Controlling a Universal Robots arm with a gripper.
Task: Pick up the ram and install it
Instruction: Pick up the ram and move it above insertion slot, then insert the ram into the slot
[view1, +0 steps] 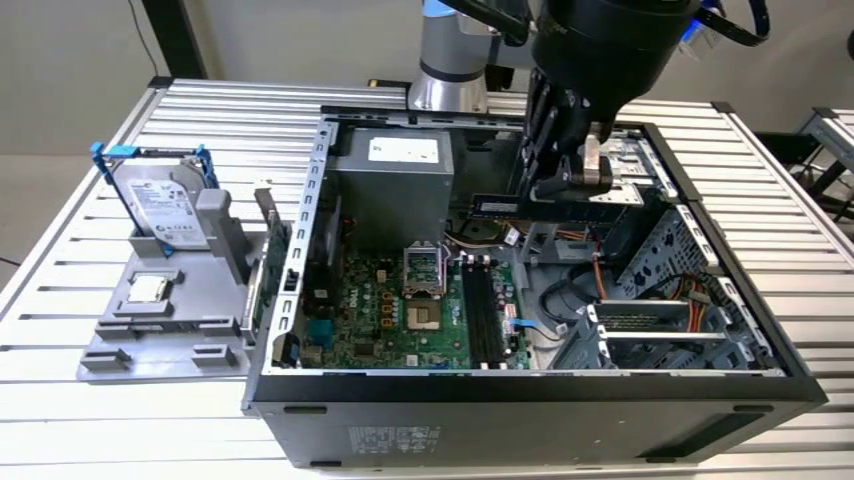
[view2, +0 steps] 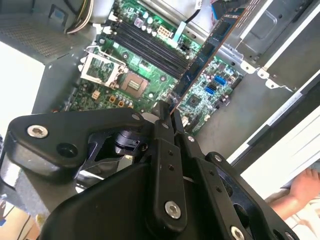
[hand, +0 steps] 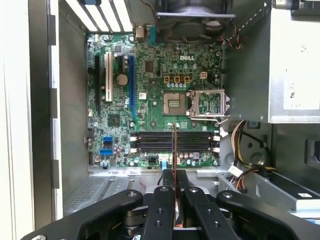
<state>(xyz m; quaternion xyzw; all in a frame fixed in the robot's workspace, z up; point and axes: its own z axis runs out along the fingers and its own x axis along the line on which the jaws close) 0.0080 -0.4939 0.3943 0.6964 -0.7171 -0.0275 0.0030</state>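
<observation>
The gripper (hand: 174, 176) is clamped on the ram (view1: 501, 206), holding the thin stick in the air above the motherboard (hand: 150, 85), crosswise to the motherboard's black slots (hand: 155, 141), not touching them.

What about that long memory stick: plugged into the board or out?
Out. The end effector holds the ram above the motherboard, and the black slots lie empty.

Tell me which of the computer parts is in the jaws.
The ram, the long thin stick clamped by the gripper above the open case; the hard drive stands in the grey holder.
</observation>
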